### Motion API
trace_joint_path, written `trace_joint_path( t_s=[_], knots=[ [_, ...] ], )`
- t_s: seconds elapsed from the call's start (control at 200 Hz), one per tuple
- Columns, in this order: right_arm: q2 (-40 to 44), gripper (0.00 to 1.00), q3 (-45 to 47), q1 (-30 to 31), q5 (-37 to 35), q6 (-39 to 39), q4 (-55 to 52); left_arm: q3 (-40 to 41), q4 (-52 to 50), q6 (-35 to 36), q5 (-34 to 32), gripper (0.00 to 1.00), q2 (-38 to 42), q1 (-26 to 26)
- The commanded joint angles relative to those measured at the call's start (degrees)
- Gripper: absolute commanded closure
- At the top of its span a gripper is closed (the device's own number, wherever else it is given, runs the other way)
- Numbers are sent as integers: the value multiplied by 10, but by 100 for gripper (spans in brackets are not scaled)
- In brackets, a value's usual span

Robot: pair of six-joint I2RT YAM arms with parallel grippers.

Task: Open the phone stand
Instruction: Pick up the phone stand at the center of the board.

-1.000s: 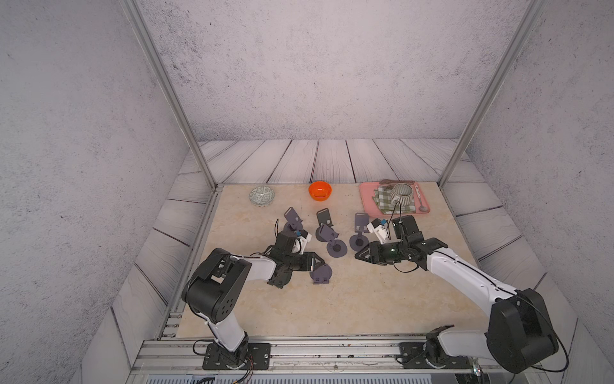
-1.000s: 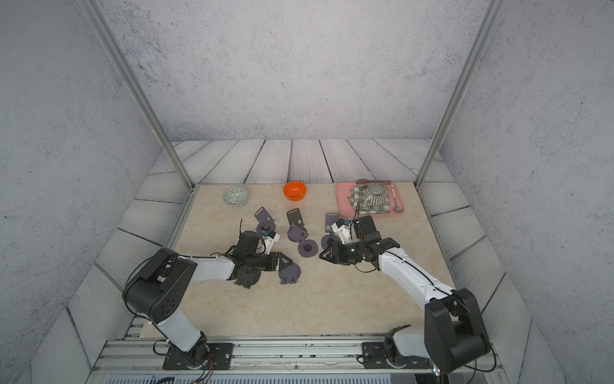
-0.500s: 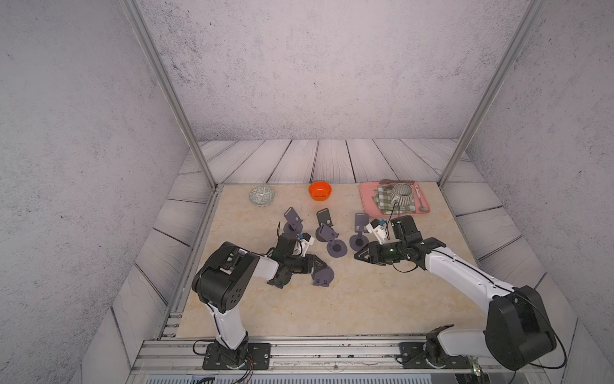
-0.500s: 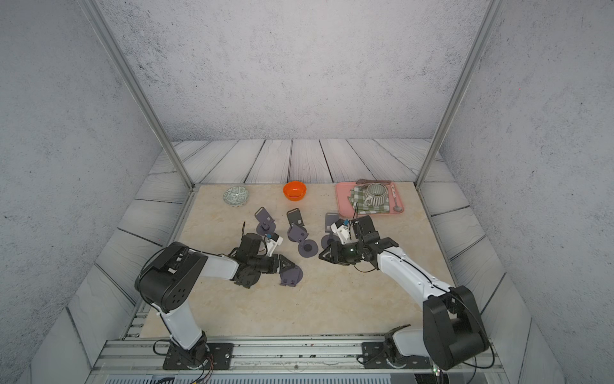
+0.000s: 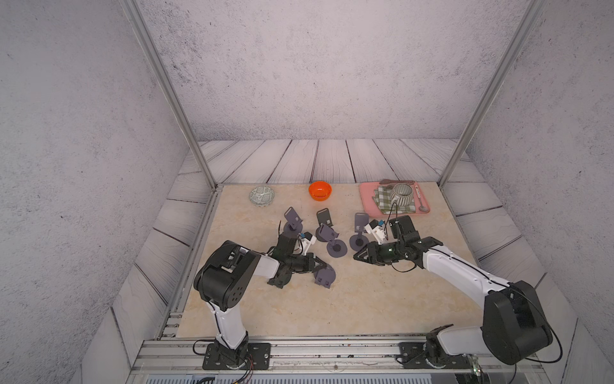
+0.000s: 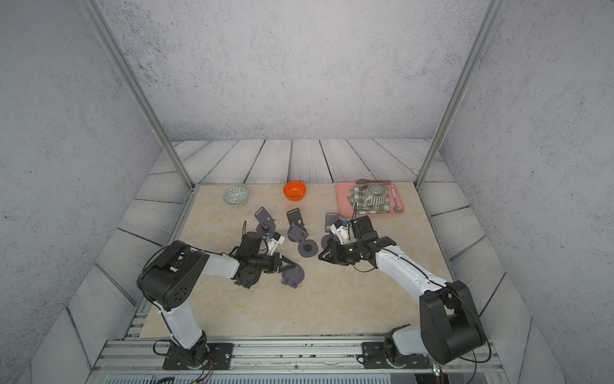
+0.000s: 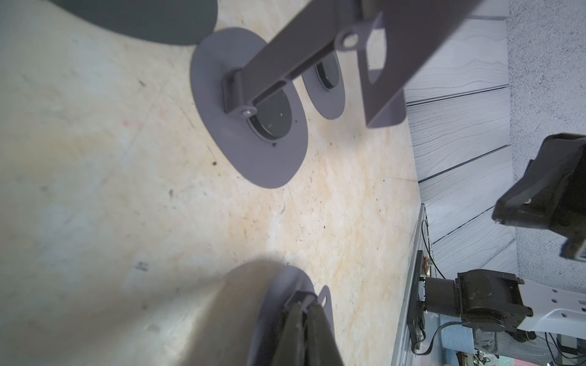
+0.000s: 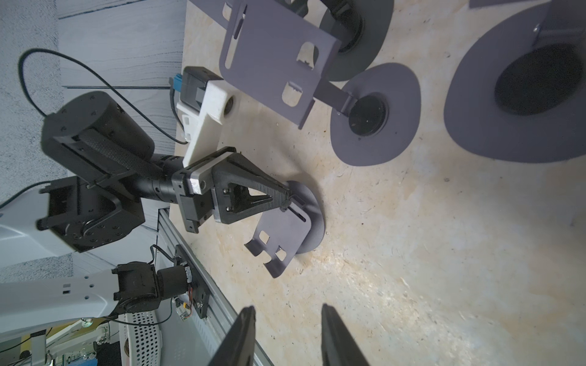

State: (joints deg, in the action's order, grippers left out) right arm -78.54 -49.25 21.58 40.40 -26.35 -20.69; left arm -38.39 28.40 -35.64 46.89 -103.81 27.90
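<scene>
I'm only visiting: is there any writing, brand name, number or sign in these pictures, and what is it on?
No text can be read anywhere in these views.
Spoon on the pink tray: a small mark on its handle, too small to read.
Phone stands, orange bowl, patterned bowl: no lettering visible.

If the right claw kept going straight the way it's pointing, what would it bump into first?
Probably the phone stand that the left gripper pinches. Only bare table lies between it and the right gripper. Depth is hard to judge, so it might pass just above.
</scene>
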Motion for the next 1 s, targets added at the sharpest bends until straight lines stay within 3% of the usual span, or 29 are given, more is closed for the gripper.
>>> trace_joint_path(
  t_s=[0.0, 0.14, 0.24, 0.375, 0.505, 0.646, 0.996],
  knots=[
    [1, 62, -20, 3, 1, 4, -6, 15, -31, -19, -16, 100, 23, -1],
    [21, 62, -21, 2, 16, 0, -19, 20, -13, -94, 8, 100, 111, -3],
    [42, 61, -18, 3, 26, -8, -22, -6, -54, -121, 20, 100, 192, -5],
    [73, 61, -19, 18, 33, -38, -4, -44, -98, -169, 1, 100, 283, -7],
    [103, 60, -28, 50, 32, -75, 28, -48, -66, -237, -19, 100, 337, -7],
    [116, 59, -45, 81, 30, -94, 44, -53, -53, -266, -38, 100, 371, -7],
    [122, 55, -38, 110, 47, -140, 121, -64, -80, -254, -35, 100, 394, -7]
  ],
)
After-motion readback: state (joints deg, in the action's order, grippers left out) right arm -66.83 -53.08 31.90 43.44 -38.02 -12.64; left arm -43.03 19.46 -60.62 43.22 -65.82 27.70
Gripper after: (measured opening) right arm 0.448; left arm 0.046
